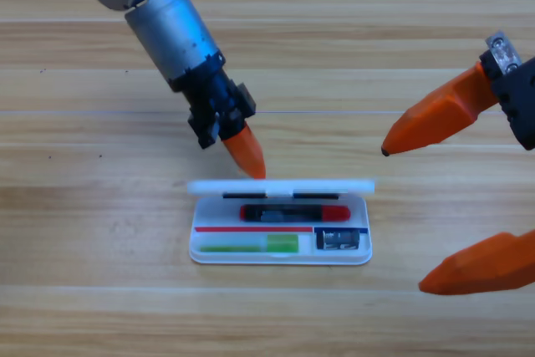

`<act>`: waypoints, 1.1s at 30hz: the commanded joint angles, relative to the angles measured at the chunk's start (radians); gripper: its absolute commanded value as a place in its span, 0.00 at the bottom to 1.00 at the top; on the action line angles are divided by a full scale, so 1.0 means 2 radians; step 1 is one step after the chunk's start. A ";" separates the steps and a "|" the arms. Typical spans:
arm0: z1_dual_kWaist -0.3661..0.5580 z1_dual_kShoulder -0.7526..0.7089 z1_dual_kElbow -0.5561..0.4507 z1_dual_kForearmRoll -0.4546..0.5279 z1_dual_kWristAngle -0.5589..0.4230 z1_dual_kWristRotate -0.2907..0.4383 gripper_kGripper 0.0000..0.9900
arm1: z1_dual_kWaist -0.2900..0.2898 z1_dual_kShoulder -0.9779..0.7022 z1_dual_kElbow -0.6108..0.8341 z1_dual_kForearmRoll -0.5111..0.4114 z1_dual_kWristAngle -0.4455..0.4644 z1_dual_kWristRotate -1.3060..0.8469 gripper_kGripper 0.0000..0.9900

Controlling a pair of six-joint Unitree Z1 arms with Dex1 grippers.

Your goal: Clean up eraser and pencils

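The white case lies open on the table, its lid raised on edge along the far side. Inside, the black pencil with red ends lies in the upper slot. The pale green pencil lies in the lower left slot. The small dark eraser sits in the lower right compartment. My left gripper points down from the upper left, jaws together, its orange tip touching the lid's far edge. My right gripper waits at the right edge, wide open and empty.
The wooden table surrounds the case. The left arm's grey forearm slants in from the top left. The right gripper's lower jaw reaches in low, just right of the case.
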 commanded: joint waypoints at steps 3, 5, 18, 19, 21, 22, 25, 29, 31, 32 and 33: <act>-0.022 0.014 0.046 -0.018 -0.005 0.000 0.00 | -0.002 -0.003 0.011 -0.009 0.007 0.004 0.96; -0.025 0.005 0.060 -0.026 -0.005 -0.004 0.00 | -0.002 -0.003 0.011 -0.009 0.008 0.005 0.96; -0.035 -0.013 0.131 -0.081 0.005 -0.014 0.00 | -0.002 -0.002 0.011 -0.009 0.011 0.004 0.96; -0.035 -0.013 0.134 -0.084 0.006 -0.016 0.00 | -0.002 -0.002 0.011 -0.009 0.012 0.004 0.96; -0.035 -0.013 0.138 -0.090 0.008 -0.018 0.00 | -0.002 0.000 0.011 -0.009 0.012 0.004 0.96; -0.035 -0.013 0.138 -0.091 0.008 -0.018 0.00 | -0.002 0.000 0.010 -0.009 0.012 0.004 0.96; -0.035 -0.024 0.138 -0.091 0.013 -0.021 0.00 | -0.002 0.000 0.010 -0.009 0.012 0.004 0.96; -0.034 -0.082 0.128 -0.083 0.036 -0.038 0.00 | -0.002 0.000 0.010 -0.009 0.012 0.004 0.96; -0.035 -0.129 0.111 -0.057 0.058 -0.040 0.00 | -0.002 0.000 0.011 -0.009 0.012 0.004 0.96; -0.035 -0.154 0.104 -0.044 0.068 -0.040 0.09 | -0.002 0.000 0.011 -0.009 0.012 0.004 0.96; -0.035 -0.179 0.099 -0.033 0.073 -0.042 0.45 | -0.002 0.000 0.011 -0.009 0.012 0.004 0.96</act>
